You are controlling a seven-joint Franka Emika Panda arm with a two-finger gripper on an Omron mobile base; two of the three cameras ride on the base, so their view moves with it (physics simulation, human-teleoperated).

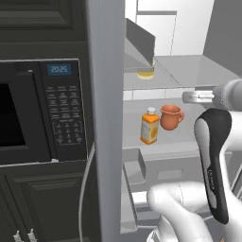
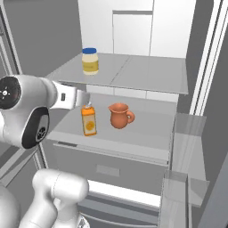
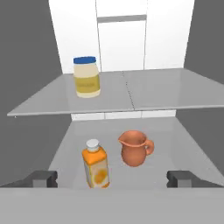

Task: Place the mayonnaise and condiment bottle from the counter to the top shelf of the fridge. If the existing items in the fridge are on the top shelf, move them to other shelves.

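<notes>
The fridge (image 2: 133, 26) stands open. The mayonnaise (image 3: 86, 78) (image 2: 90, 61), a cream jar with a blue lid, stands upright at the left of the top shelf (image 3: 166, 87) (image 2: 147, 73); in the left base view the mayonnaise (image 1: 145, 73) is partly hidden behind a grey panel. One shelf lower stand the existing items: the orange bottle (image 3: 96, 168) (image 2: 88, 120) (image 1: 150, 126) and, to its right, the terracotta jug (image 3: 134, 148) (image 2: 119, 116) (image 1: 170, 117). My gripper (image 3: 113, 179) (image 2: 80, 98) hovers open and empty in front of that lower shelf, level with the bottle. The condiment bottle and the counter are out of view.
A black microwave (image 1: 42, 108) sits in dark cabinets left of the fridge wall (image 1: 106, 118). Door bins (image 2: 187, 133) stand at the right. Under the lower shelf is a drawer (image 2: 107, 167). The right half of the top shelf is bare.
</notes>
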